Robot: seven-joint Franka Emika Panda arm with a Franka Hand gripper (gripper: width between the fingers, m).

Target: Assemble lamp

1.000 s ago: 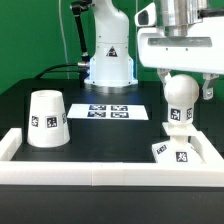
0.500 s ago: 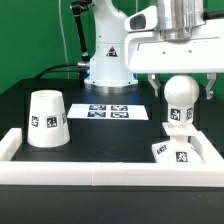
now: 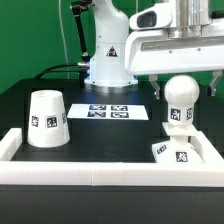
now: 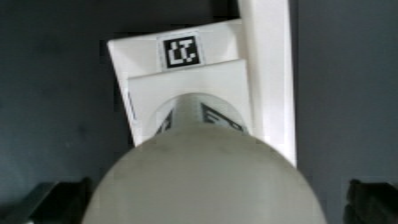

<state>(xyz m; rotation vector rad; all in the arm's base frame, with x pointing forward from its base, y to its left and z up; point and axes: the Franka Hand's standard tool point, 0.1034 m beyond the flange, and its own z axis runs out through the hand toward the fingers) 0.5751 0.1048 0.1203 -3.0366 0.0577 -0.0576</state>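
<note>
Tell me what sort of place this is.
Most likely a robotics lab test bench: a black table edged by a white fence, a marker board of printed tags, tagged white lamp parts (shade, bulb, base), and a robot arm mounted behind.

**Glossy white arm, dark fittings**

The arm point(image 3: 108, 60) is glossy white and rounded, with a black triangular sticker point(image 3: 112, 51) on its base. A dark cable point(image 3: 66, 35) hangs beside it. The boxy white claw point(image 3: 181, 88) carries pale grey fingers point(image 3: 147, 84).
</note>
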